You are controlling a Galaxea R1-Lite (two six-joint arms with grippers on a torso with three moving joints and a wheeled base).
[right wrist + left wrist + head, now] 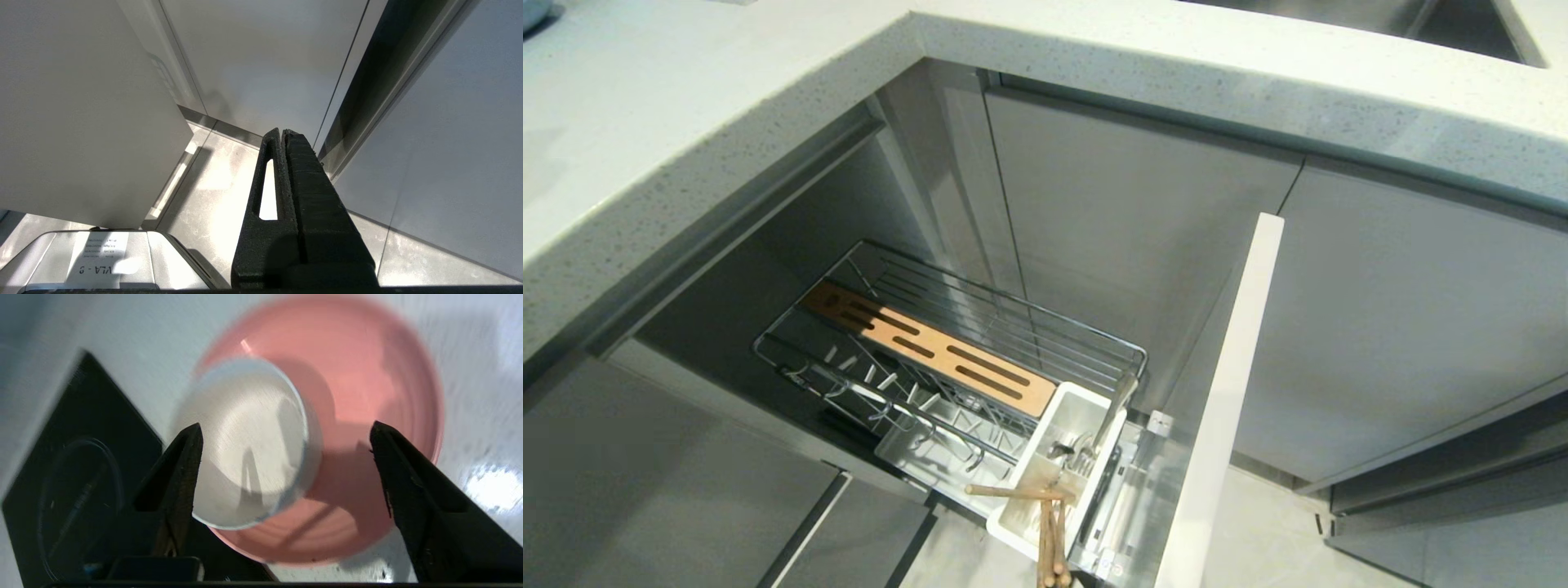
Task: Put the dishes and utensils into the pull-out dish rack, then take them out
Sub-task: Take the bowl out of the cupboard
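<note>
The left gripper (286,465) is hanging over the countertop (470,375) with its two fingers (179,469) spread wide and nothing between them, and below it the cream-white bowl (249,445) is sitting inside the pink plate (359,396), toward one side of it. Stacked that way, the two dishes are taking up one spot on the counter, which reads as the unloading half of the job being under way. The bowl is lying beneath the gap, nearer one finger than the other; the view is smeared, so whether that finger is touching the rim is hard to say, though it probably is clear of it. Down in the opened cabinet, the pull-out dish rack (1013,327) is standing drawn out with its plate prongs bare, while the chopsticks (1049,523) and the metal spoon (1107,420) are leaning in the white cutlery tub (1086,400) beside the slotted wooden strip (931,347), so the utensils look to be what is left to fetch. The right gripper (284,134) is hanging parked beside the cabinet front (81,102), its fingers pressed together on nothing.
</note>
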